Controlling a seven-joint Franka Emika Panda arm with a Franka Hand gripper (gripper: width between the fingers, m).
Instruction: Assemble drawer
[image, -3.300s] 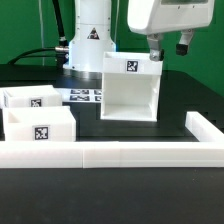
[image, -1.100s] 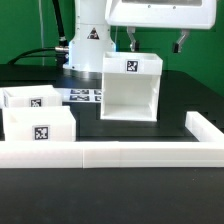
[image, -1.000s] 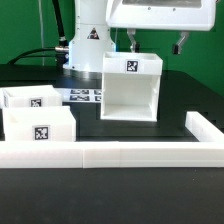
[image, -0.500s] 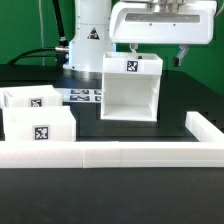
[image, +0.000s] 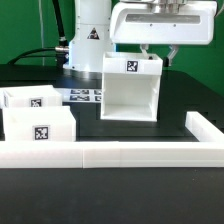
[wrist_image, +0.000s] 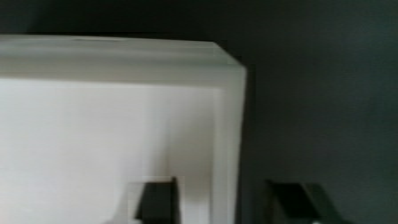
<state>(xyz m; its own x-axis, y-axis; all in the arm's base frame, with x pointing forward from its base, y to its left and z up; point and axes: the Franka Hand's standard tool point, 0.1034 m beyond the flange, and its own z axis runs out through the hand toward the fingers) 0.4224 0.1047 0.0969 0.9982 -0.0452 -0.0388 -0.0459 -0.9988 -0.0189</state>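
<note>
The white open-fronted box shell (image: 128, 90) stands upright mid-table with a marker tag on its top edge. My gripper (image: 158, 57) hangs just above the shell's upper corner on the exterior view's right. In the wrist view the gripper (wrist_image: 226, 200) is open, with its dark fingers (wrist_image: 157, 200) on either side of the shell's side wall (wrist_image: 224, 120), not touching it. Two small white trays (image: 40, 128) (image: 30, 100) with marker tags sit at the exterior view's left.
A long low white rail (image: 120, 152) runs across the front and turns back at the exterior view's right (image: 205, 128). The marker board (image: 85, 96) lies behind the trays. The arm's base (image: 88, 40) stands behind the shell.
The gripper has come down over the shell's top corner, and its fingers have drawn closer together around the side wall. The shell and trays have not moved.
</note>
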